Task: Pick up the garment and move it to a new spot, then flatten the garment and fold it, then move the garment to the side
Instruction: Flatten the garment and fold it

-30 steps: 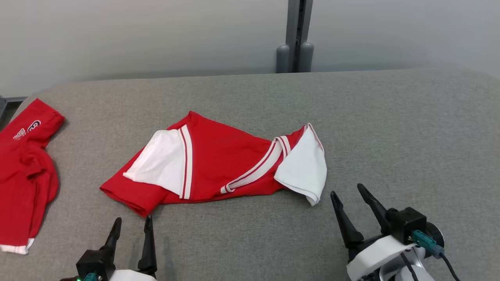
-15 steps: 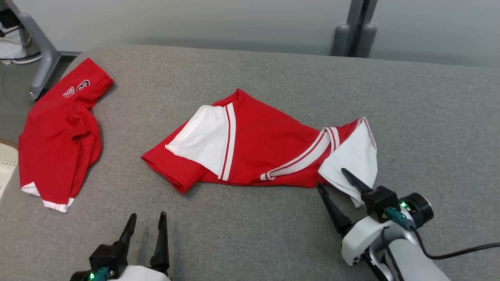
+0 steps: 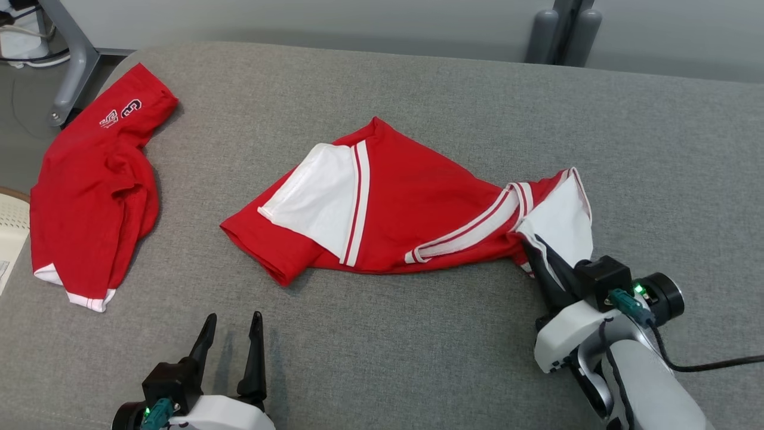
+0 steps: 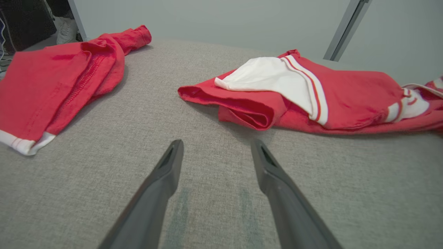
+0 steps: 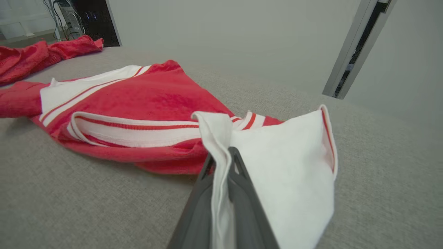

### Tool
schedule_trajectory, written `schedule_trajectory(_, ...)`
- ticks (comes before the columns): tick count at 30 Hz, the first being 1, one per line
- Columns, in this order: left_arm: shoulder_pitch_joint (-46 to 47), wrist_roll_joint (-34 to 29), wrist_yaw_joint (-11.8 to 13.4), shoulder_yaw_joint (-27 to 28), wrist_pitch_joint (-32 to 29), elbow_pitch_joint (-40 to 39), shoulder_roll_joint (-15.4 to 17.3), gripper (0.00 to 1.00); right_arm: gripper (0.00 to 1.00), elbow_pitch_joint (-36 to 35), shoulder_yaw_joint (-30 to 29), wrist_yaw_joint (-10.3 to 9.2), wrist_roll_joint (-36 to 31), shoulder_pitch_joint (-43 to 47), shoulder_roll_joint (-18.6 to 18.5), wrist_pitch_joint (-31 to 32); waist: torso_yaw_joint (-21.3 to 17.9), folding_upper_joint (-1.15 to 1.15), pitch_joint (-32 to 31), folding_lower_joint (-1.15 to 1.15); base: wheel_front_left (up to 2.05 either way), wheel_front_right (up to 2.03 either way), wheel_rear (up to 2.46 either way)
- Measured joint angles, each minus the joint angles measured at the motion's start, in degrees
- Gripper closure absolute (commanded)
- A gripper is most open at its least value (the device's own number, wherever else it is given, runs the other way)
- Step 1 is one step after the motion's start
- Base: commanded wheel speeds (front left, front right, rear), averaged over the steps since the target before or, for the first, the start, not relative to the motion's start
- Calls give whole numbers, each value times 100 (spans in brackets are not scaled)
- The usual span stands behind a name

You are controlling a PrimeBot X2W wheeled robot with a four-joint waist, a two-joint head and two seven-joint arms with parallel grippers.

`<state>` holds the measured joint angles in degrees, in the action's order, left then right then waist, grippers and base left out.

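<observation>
A crumpled red garment [image 3: 418, 203] with white sleeves and striped trim lies mid-table, and it appears too in the left wrist view [image 4: 346, 97] and the right wrist view [image 5: 155, 97]. My right gripper [image 3: 531, 245] is shut on the near edge of its white right-hand sleeve [image 3: 561, 221]. The right wrist view has that white cloth [image 5: 287, 155] pinched between the closed fingers of the right gripper [image 5: 223, 154]. My left gripper [image 3: 233, 319] stands open above bare table, short of the garment's left end, its fingers spread with nothing between them [image 4: 216, 145].
A second red garment [image 3: 89, 191] lies crumpled at the table's left edge, also in the left wrist view [image 4: 52, 76]. The grey cloth-covered table [image 3: 418, 346] runs wide in front. A grey post [image 3: 564, 30] stands behind; a metal leg [image 3: 65, 54] at far left.
The head camera has shifted. My right gripper has gone forward onto the white sleeve and shut on its edge. The left gripper stays open in place.
</observation>
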<state>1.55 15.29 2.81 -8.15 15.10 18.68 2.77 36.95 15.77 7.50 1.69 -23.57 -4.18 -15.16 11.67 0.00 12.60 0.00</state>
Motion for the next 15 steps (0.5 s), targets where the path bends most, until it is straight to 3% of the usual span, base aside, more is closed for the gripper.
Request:
schedule_trajectory(7,1,14,2,-4,-1,51,1,0,100,-1248,300,0,543,45,87,0,-160,0,-115,0,0,0,0)
schedule_trajectory(15,1,32,-37,-67,0,96,0,0,100,-1756,138,0,1060,-18,125,1,-320,0,-356,0,0,0,0)
